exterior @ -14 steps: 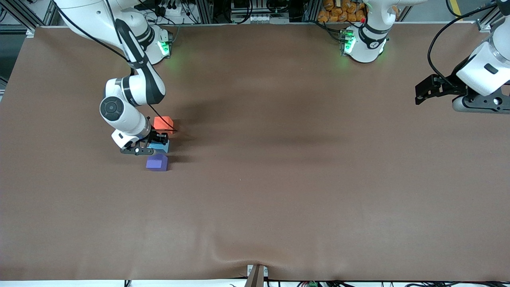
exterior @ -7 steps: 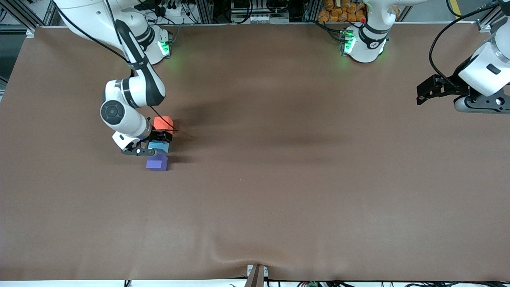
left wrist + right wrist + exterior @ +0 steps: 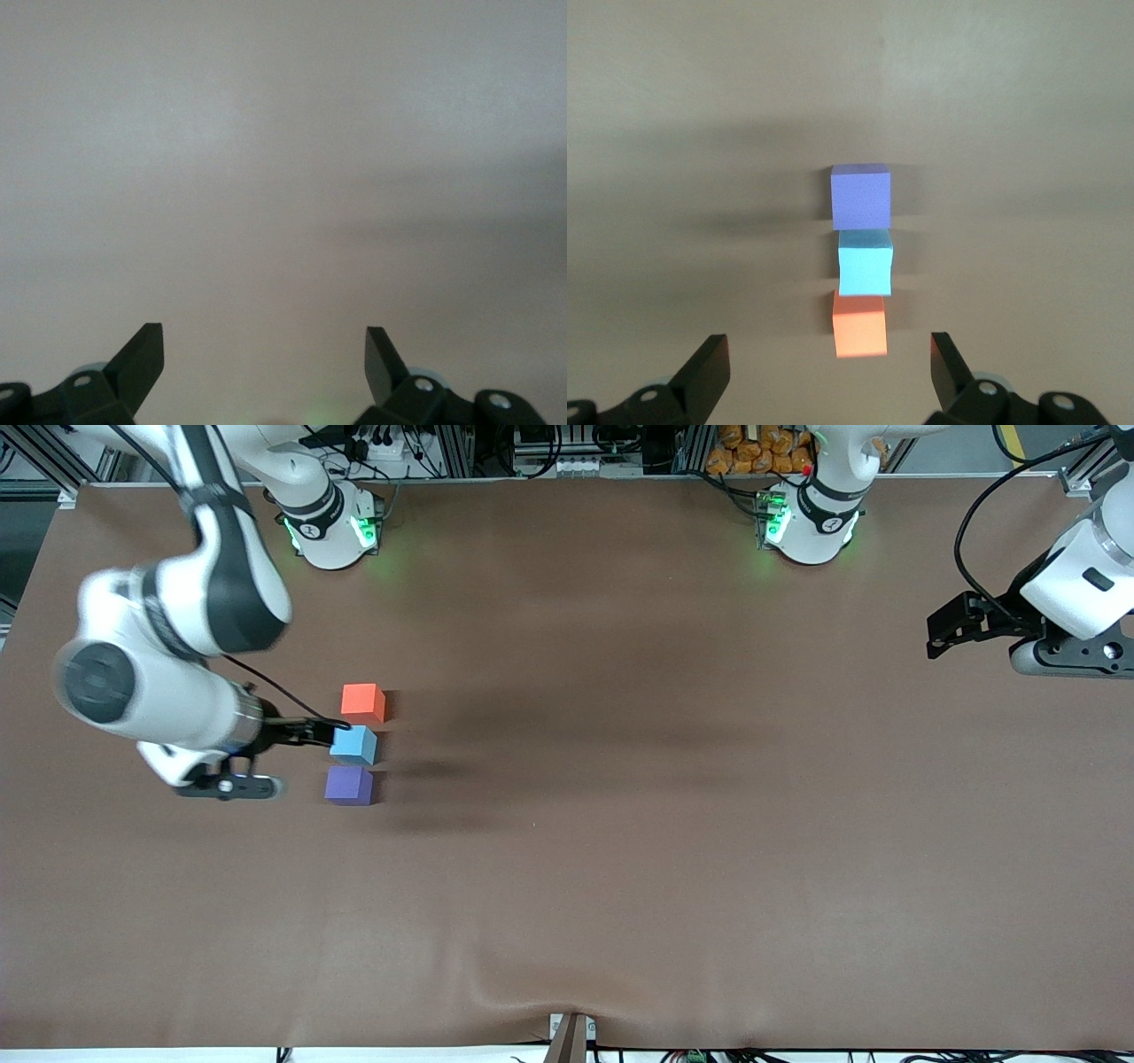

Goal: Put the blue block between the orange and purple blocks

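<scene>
Blocks in a single row on the table toward the right arm's end: orange block (image 3: 362, 702) farthest from the front camera, blue block (image 3: 354, 744) in the middle, purple block (image 3: 349, 786) nearest. In the right wrist view the same order holds, purple block (image 3: 861, 196), blue block (image 3: 866, 260), orange block (image 3: 859, 323), each just beside or touching its neighbour; whether narrow gaps remain cannot be told. Right gripper (image 3: 310, 733) is raised over the table beside the row, on the side toward the right arm's end, its fingers (image 3: 709, 363) spread wide and holding nothing. The row's long axis runs from the orange block toward the front camera, and the right wrist camera looks straight along it with the blue block centred between the open fingertips. Left gripper (image 3: 948, 627) waits over the table at the left arm's end, well apart from the blocks; its fingers (image 3: 142, 359) are likewise wide and empty, with only bare table (image 3: 283, 159) in its view. Judged from this layout, the blue block lies where the task wants it, and any correction would fall to the right arm, which is much the nearer.
</scene>
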Robot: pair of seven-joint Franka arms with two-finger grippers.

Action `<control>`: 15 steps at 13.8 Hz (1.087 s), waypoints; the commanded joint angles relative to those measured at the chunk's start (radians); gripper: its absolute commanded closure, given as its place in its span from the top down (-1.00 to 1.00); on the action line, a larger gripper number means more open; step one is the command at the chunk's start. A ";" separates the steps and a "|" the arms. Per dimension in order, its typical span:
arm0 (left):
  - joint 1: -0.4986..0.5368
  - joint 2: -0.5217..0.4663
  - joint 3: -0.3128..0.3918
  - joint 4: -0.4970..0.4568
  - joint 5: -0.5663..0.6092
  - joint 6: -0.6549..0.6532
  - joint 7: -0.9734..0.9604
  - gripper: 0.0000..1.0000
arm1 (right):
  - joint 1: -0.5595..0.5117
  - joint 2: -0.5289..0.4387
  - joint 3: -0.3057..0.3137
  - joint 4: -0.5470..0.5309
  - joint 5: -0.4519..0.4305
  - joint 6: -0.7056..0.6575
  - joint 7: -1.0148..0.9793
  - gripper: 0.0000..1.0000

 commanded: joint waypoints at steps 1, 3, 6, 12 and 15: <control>0.008 0.011 -0.006 0.026 -0.014 -0.014 0.000 1.00 | -0.124 0.027 0.027 0.231 0.003 -0.199 -0.023 1.00; 0.007 0.011 -0.006 0.026 -0.006 -0.014 0.000 1.00 | -0.187 0.014 0.046 0.316 -0.010 -0.273 -0.073 1.00; 0.008 0.011 -0.006 0.024 -0.012 0.010 -0.008 1.00 | -0.279 -0.029 0.044 0.366 -0.009 -0.361 -0.213 1.00; 0.010 0.008 -0.006 0.012 -0.015 0.048 -0.008 1.00 | -0.359 -0.149 0.131 0.338 -0.065 -0.451 -0.230 1.00; 0.011 0.010 -0.006 0.009 -0.014 0.051 -0.008 1.00 | -0.382 -0.264 0.141 0.166 -0.087 -0.346 -0.207 1.00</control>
